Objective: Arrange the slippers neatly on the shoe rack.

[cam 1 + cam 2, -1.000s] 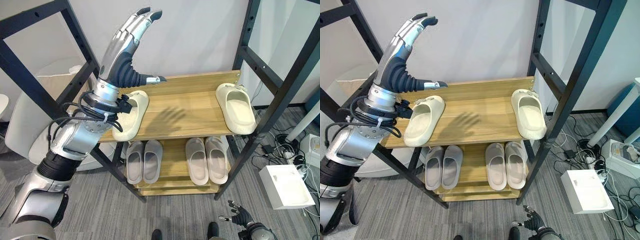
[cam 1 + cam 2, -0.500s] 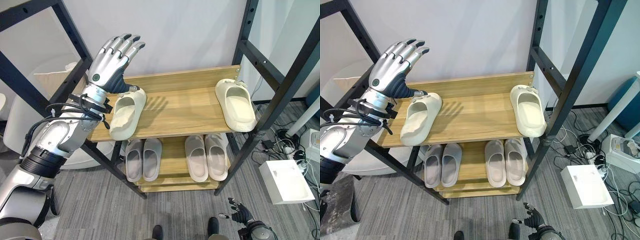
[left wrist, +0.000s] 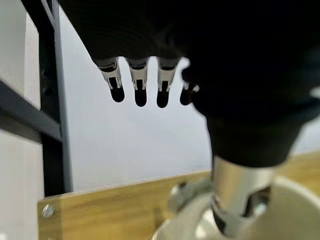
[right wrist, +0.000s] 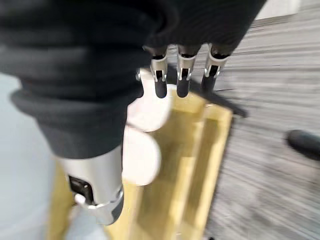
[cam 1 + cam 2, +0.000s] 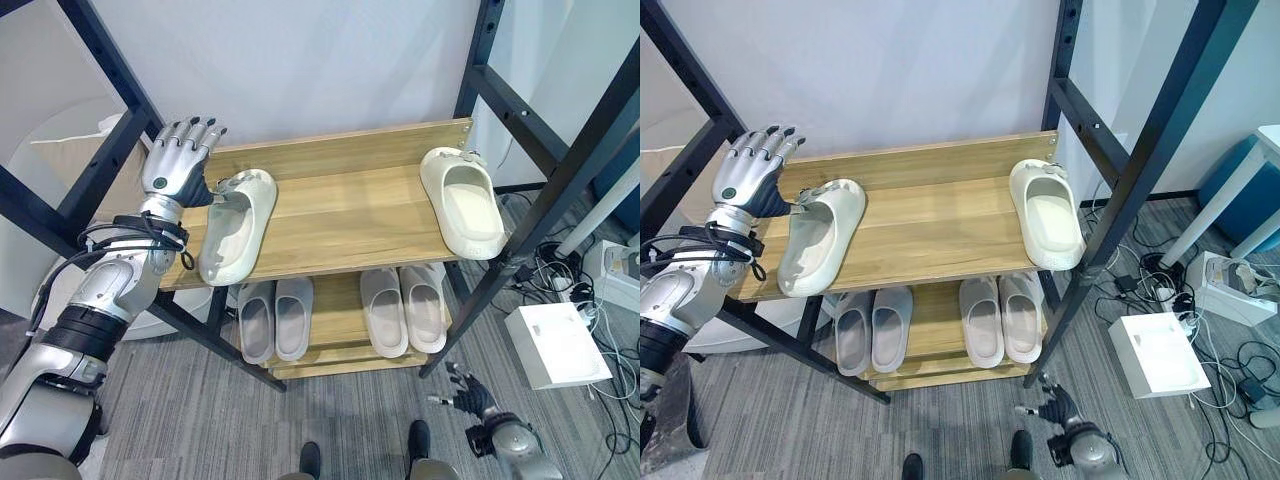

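Two cream slippers lie far apart on the rack's top wooden shelf (image 5: 350, 215). The left slipper (image 5: 235, 225) sits at the left edge, slightly askew; the right slipper (image 5: 462, 203) is at the right end. My left hand (image 5: 178, 165) stands open beside the left slipper's far end, fingers pointing forward to the wall and slightly up, and its thumb (image 3: 240, 197) rests against that slipper (image 3: 295, 200). My right hand (image 5: 470, 388) hangs open low over the floor in front of the rack, holding nothing; its fingers (image 4: 182, 75) are straight.
Two pairs of grey slippers (image 5: 265, 320) (image 5: 405, 310) lie on the lower shelf. Black frame posts (image 5: 545, 200) flank the rack. A white box (image 5: 558, 345) and cables (image 5: 560, 270) lie on the floor at the right, and a white rounded seat (image 5: 60, 160) stands behind the left post.
My left hand has come down from high above the shelf to the left slipper's far end. The camera has shifted a little. The slippers have stayed put, and the right hand has just started to move.
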